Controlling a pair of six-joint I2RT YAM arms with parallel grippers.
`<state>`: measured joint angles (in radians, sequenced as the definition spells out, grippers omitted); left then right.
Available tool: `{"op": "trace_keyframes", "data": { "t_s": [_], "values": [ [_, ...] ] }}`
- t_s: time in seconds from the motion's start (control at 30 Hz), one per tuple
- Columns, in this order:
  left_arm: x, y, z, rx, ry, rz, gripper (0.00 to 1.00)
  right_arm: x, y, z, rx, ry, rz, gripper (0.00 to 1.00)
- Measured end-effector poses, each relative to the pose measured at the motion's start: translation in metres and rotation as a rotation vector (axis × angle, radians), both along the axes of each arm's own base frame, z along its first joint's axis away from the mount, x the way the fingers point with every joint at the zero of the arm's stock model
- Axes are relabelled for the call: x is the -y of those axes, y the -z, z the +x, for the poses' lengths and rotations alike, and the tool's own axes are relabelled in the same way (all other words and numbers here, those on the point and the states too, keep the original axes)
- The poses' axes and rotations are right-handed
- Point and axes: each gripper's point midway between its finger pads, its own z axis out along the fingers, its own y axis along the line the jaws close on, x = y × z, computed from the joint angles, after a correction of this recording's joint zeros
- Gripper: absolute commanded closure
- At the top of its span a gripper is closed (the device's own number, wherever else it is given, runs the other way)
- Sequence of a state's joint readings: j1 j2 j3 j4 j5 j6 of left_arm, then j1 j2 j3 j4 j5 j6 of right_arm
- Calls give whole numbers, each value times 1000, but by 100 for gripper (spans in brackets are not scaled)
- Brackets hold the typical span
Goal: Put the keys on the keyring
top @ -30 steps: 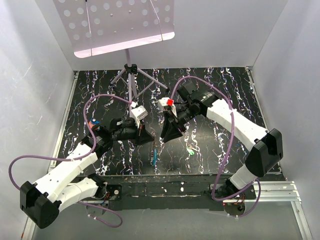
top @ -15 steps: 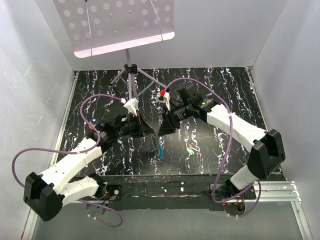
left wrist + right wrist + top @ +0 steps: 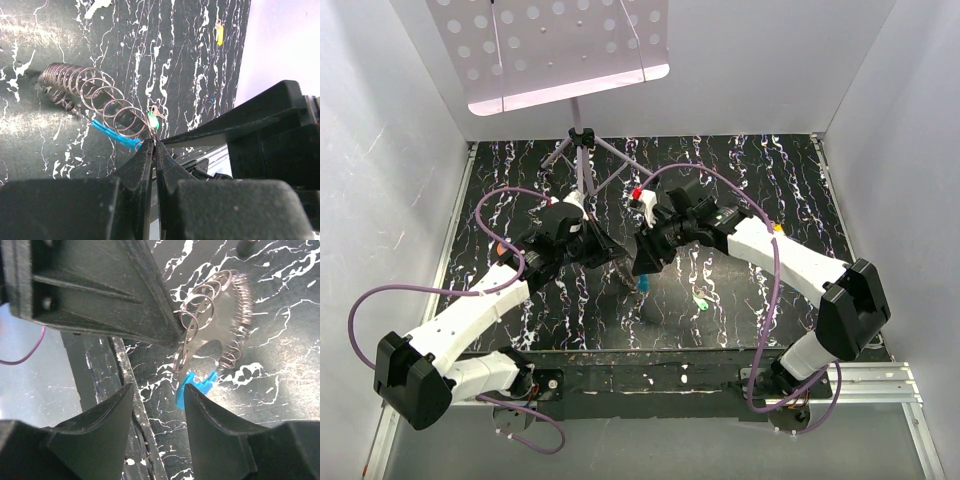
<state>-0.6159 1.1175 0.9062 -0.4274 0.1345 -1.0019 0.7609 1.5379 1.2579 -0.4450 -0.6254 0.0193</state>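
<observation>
Table (image 3: 770, 170): black, white-veined.
Left gripper (image 3: 154, 143): pinched tight on keyring (image 3: 95, 92) end.
Right gripper (image 3: 158, 388): spread, empty, beside keyring.
Key (image 3: 703, 302): right of keyring; fetch it, ring steady.

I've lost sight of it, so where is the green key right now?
In the top view the green key lies on the table right of centre, just right of the keyring's blue tag.
</observation>
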Motion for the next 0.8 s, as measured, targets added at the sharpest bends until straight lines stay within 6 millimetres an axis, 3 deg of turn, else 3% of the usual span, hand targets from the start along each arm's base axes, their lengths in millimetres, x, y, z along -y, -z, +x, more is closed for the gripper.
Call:
{"op": "trace_keyframes", "data": {
  "t_s": [0.33, 0.5, 0.57, 0.73, 0.8],
  "values": [
    [0, 0, 1, -34, -39, -26, 100, 1, 23, 11, 80, 40, -78, 50],
    [-2, -2, 3, -41, -57, -40, 100, 0, 28, 12, 100, 32, -75, 58],
    [-3, -4, 4, -42, -65, -48, 100, 0, 32, 11, 99, 27, -79, 64],
    [-7, -8, 6, -38, -82, -81, 100, 1, 39, 9, 115, 7, -84, 95],
    [-9, -6, 6, -45, -88, -92, 100, 0, 38, 8, 118, 1, -79, 99]
  ]
}}
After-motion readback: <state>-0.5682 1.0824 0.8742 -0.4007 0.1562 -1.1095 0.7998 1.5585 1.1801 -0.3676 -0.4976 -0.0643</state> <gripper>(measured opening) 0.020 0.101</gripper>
